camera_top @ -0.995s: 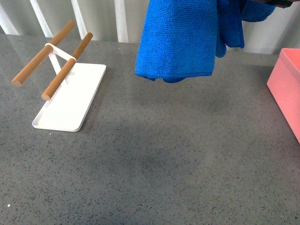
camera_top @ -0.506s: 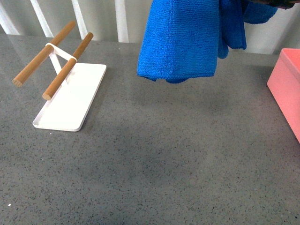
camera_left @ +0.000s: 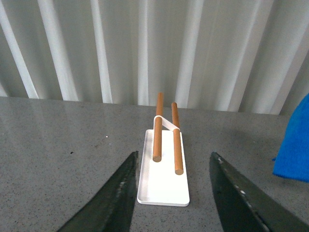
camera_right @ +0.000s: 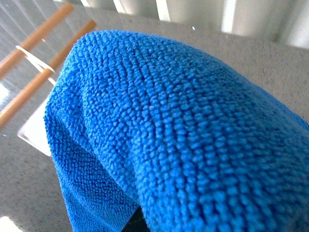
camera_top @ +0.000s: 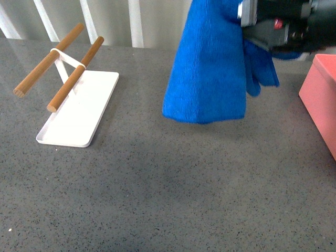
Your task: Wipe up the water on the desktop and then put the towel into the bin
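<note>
The blue towel (camera_top: 207, 68) hangs in the air above the grey speckled desktop (camera_top: 173, 184), held from the top right by my right gripper (camera_top: 252, 23), which is shut on it. The towel fills the right wrist view (camera_right: 183, 135) and hides the jaws there. A corner of it shows in the left wrist view (camera_left: 294, 145). The salmon-pink bin (camera_top: 321, 100) stands at the right edge, to the right of the towel. My left gripper (camera_left: 171, 193) is open and empty, low over the desktop, facing the white tray.
A flat white tray (camera_top: 79, 113) with two wooden bars (camera_top: 63, 65) stands at the left; it also shows in the left wrist view (camera_left: 161, 186). A white ribbed wall (camera_left: 145, 48) runs behind the desktop.
The towel has moved right and lower, towards the bin, and the right arm's dark body has come into the front view. The tray has not moved.
</note>
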